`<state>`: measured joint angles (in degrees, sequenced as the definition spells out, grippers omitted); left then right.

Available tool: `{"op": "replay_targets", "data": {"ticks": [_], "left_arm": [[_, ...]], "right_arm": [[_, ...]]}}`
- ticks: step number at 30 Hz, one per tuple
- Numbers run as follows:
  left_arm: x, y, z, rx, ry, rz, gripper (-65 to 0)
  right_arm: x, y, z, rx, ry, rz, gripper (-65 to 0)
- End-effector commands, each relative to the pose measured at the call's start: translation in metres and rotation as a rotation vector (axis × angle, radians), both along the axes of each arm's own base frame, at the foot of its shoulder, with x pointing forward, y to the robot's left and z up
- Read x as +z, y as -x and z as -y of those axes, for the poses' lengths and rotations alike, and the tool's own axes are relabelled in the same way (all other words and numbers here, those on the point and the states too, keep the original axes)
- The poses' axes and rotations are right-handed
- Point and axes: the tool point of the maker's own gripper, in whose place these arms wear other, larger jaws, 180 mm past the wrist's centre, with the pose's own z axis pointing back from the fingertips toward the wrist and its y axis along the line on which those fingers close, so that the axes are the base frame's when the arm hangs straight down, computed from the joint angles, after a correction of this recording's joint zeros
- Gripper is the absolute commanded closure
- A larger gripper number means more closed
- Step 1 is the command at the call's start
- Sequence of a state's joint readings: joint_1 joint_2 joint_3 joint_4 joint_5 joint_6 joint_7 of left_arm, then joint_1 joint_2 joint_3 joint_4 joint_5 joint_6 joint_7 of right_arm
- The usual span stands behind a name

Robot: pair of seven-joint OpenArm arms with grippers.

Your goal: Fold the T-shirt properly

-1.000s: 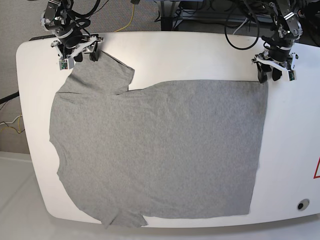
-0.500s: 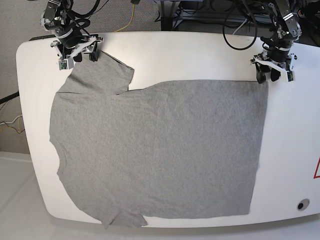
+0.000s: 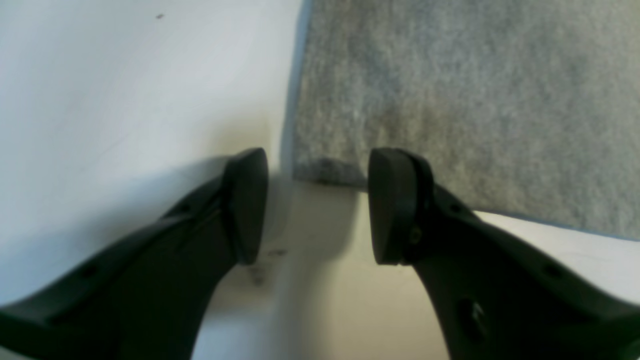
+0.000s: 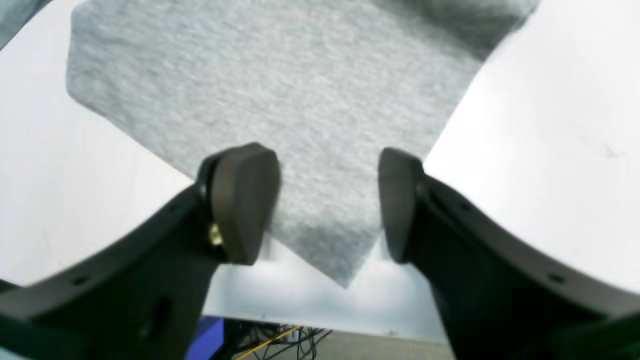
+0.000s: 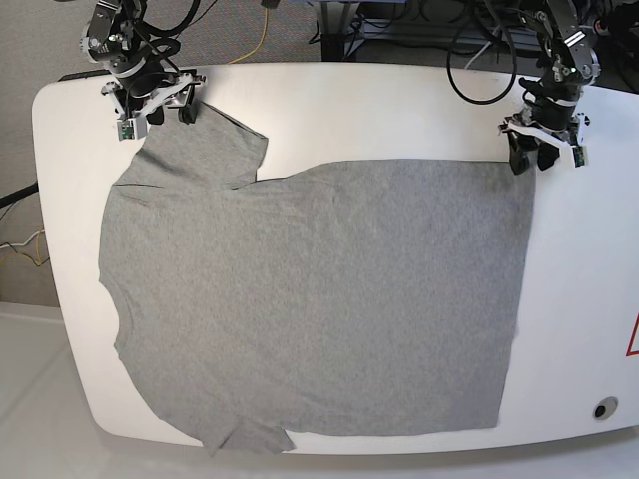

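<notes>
The T-shirt (image 5: pixel 310 299) lies spread flat on the white table (image 5: pixel 379 110), heather-grey knit with a soft, slightly fuzzy surface and no print. My left gripper (image 3: pixel 317 205) stands open at the shirt's far hem corner; that corner sits just ahead of the gap between my black fingers (image 3: pixel 395 205), and nothing is held. My right gripper (image 4: pixel 327 205) is also open, with the pointed tip of a sleeve lying between its dark rounded pads (image 4: pixel 245 200), not pinched. The hem edge runs straight and the sleeve ends in a blunt wedge. Bare tabletop lies beside both grippers, and the table's rear edge is close behind my right one.
</notes>
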<state>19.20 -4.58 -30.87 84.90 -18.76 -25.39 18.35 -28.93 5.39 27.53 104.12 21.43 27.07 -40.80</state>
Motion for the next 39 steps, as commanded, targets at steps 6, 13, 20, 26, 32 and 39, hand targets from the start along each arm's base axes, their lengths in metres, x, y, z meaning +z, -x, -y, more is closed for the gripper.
{"op": "replay_targets", "data": {"ticks": [6, 13, 20, 26, 32, 39], "left_arm": [[-0.01, 0.004, 0.007, -0.033, 0.0, -0.058, -29.3], [-0.005, 0.001, 0.009, -0.043, 0.0, -0.048, -28.3], [0.01, -0.006, -0.003, -0.002, 0.007, 0.005, -30.4], [0.007, -0.003, -0.008, 0.014, 0.004, -0.004, -31.6], [0.005, -0.001, -0.006, 0.009, 0.003, -0.012, -31.7], [0.007, -0.007, 0.0, -0.008, 0.017, 0.007, -27.6]], "right_arm": [[0.006, -0.003, 0.002, 0.005, 0.001, 0.022, -35.2], [0.005, -0.003, 0.002, 0.003, 0.004, 0.018, -35.2], [0.001, 0.003, 0.0, 0.01, 0.003, -0.003, -35.3], [0.002, 0.002, 0.002, 0.006, 0.005, -0.001, -35.3], [0.001, 0.002, 0.002, 0.006, 0.005, -0.003, -35.3], [0.001, 0.003, 0.001, 0.014, 0.007, -0.008, -35.2]]}}
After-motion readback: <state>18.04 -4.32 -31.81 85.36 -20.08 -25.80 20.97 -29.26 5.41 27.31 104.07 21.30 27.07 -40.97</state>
